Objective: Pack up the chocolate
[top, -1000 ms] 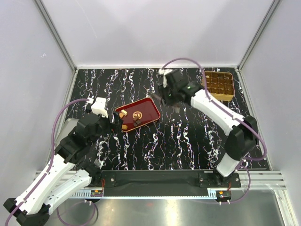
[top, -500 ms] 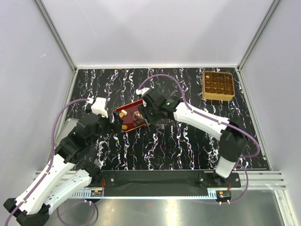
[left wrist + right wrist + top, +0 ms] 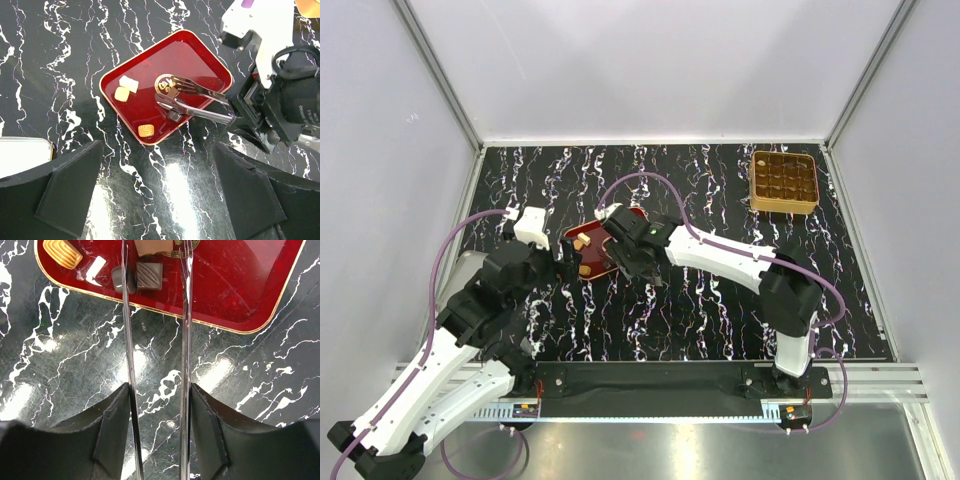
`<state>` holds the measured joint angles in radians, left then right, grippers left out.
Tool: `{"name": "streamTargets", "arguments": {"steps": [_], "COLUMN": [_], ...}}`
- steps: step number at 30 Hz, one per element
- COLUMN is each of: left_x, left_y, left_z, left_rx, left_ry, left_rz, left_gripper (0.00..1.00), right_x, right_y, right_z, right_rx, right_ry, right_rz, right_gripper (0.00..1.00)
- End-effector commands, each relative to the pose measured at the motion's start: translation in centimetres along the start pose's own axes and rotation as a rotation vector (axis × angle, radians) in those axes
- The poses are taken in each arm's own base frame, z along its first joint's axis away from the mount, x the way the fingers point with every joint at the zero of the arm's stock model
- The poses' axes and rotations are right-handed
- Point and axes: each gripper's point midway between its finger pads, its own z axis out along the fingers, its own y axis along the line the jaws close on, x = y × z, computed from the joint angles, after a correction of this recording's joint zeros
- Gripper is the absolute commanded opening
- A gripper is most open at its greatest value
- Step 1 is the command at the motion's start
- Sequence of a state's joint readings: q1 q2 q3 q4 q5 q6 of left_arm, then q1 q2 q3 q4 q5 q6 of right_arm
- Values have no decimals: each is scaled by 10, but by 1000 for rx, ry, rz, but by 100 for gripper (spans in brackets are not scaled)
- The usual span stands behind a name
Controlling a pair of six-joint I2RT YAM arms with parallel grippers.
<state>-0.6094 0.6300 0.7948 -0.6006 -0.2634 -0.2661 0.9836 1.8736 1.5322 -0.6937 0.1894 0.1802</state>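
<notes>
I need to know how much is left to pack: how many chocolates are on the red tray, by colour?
Cream chocolate: 1
Tan chocolate: 2
Golden ridged chocolate: 1
Dark brown chocolate: 2, one partly hidden
Total: 6

**Right arm stretched far across to the left, left arm folded on its own side.**
The right arm [image 3: 720, 255] rises from its base to a sharp elbow. From there its white forearm runs nearly level leftward past the midline, with the wrist tipped down. The right jaws, two long thin metal fingers [image 3: 184, 340], stand parallel with a plain gap between them. The left arm [image 3: 430, 370] zigzags up from the near left corner, its wrist aimed right toward the other wrist. The left jaws are spread wide, their black pads [image 3: 70, 192] sitting far apart at the lower corners of the left wrist view.
</notes>
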Motion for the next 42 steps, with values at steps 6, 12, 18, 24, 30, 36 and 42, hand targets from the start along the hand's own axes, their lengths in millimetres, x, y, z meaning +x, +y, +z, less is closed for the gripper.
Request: {"name": "streamTargets", "arguments": {"steps": [6,12,18,24,30,36,42], "left_x": [-12,-12,-12,-13,-14,-13,-14], "left_y": [-2,-2,-1,-1,-1,-2,-2], "left_z": [-1,-1,-1,-2,-3,-3,-3], "left_rx": [5,6,4,5,5,7,10], "left_ry": [-46,-48,-47,-49,-56,-53,-56], "left_rz": [-11,-12,-12,-13,-15,-14,-15], "left_gripper": [99,99,99,99,99,99,99], "right_x": [-23,-30,-45,-60,-63,-66,-50], "right_y": [0,-3,-12,-14,-35,-114,-237], "right_z": [-9,-14,-24,-30,-31,-52,-88], "right_rx": [29,51,97,106,152,223,380], "right_ry": [-68,-83,-137,-171,-161,-187,-231], "right_rz": [-12,-10,4,9,49,213,451], "right_gripper": [52,47,44,42,42,41,40]}}
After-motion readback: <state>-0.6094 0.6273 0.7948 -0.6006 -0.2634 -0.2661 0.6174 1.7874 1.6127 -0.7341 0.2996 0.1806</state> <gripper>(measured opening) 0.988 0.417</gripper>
